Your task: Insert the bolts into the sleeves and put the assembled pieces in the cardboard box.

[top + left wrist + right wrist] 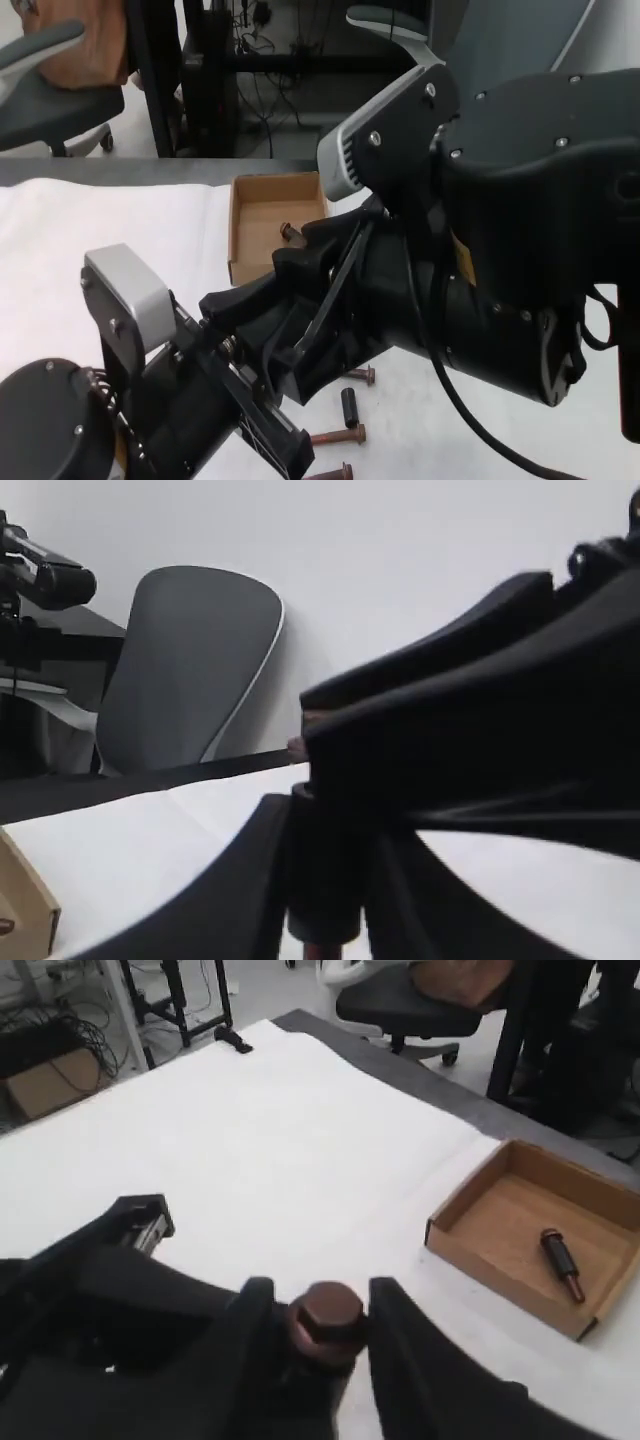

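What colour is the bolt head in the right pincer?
Dark reddish-brown, that bolt head; it shows best in the right wrist view.

High view from rear, down over bench (100, 215); wrist views close, low; all share cardboard box (262, 228).

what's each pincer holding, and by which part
Right pincer holds a bolt at its head end; left pincer clamps what looks like a black sleeve by its sides.
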Action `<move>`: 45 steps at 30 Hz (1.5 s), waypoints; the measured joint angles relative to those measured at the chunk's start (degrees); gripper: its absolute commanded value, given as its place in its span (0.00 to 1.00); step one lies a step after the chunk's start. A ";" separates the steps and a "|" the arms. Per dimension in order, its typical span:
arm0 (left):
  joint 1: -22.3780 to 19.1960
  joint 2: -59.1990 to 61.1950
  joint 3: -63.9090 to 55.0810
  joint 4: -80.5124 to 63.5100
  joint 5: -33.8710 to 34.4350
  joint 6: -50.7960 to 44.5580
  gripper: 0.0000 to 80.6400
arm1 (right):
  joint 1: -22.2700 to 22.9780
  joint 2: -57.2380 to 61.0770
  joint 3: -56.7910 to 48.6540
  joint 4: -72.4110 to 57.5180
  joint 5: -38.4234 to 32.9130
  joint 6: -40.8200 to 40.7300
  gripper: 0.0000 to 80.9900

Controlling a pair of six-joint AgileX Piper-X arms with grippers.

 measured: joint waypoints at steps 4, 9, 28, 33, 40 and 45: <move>0.00 0.10 0.00 -0.15 -0.93 0.00 0.02 | 0.29 -1.29 -0.15 0.91 -2.63 2.52 0.86; 2.51 0.10 -0.11 0.12 -1.05 0.00 0.02 | 0.59 -5.04 -3.08 2.03 -1.61 5.50 0.86; 28.64 31.33 -33.21 19.59 12.13 1.96 0.02 | -11.56 11.19 -6.87 20.77 -4.36 -9.21 0.56; 29.44 44.48 -42.34 20.46 14.69 1.96 0.02 | -18.14 22.94 -8.29 19.93 -7.18 -16.08 0.56; 29.81 55.50 -48.04 20.87 16.97 1.96 0.20 | -24.85 35.89 -11.98 14.77 -9.17 -24.59 0.56; 30.38 58.55 -48.60 19.81 21.22 2.06 0.87 | -26.05 43.11 -16.25 12.82 -11.88 -27.47 0.56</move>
